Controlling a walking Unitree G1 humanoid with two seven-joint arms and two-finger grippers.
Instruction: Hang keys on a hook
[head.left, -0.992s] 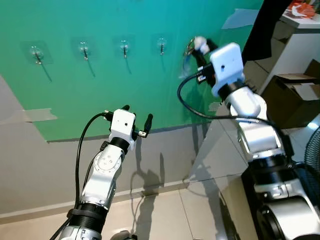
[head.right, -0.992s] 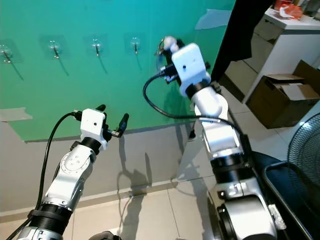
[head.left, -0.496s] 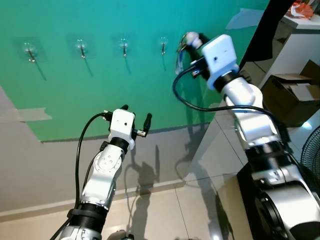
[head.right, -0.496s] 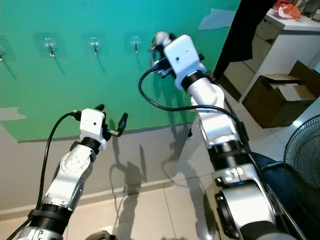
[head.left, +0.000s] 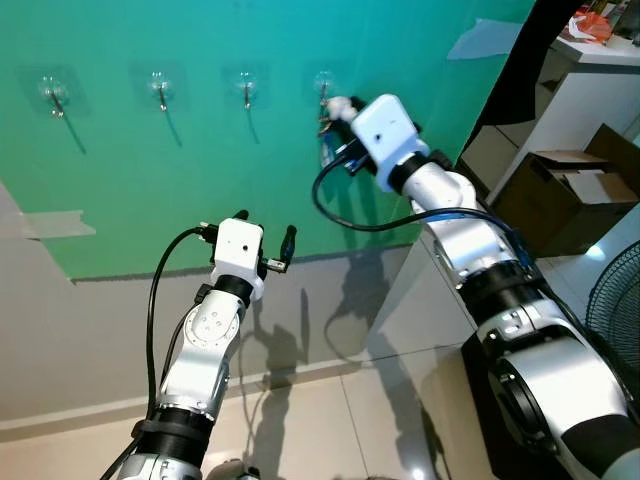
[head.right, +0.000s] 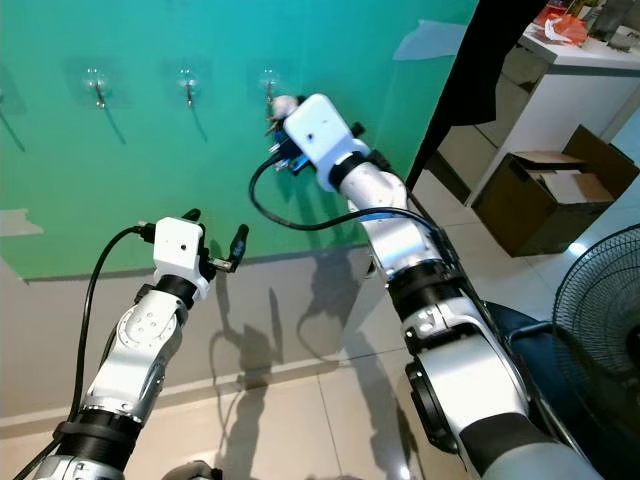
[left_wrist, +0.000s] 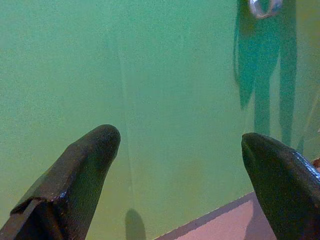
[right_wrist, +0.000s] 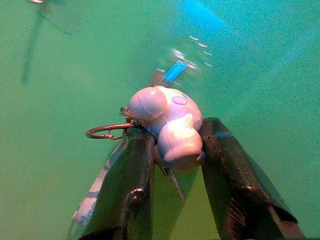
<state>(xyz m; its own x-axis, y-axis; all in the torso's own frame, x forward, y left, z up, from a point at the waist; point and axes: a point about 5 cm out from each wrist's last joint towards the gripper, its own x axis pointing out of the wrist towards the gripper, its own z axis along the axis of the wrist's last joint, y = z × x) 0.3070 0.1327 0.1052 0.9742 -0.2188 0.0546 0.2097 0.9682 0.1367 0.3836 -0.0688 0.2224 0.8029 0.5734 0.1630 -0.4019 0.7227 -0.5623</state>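
Keys (right_wrist: 167, 125): light, dangling loosely; best gripped by the plump charm, ring left free.
Right gripper (right_wrist: 172, 150): clamped on the charm, beside the hook (head.left: 324, 88).
Left gripper (left_wrist: 182, 150): spread apart, nothing held.

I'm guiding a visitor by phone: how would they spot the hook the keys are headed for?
Look at the green wall, where a row of four clear stick-on hooks runs along the top. The target hook is the one at the row's right end. Unlike its neighbours, it has the right gripper right beside it, holding the keys with a pale pink charm.
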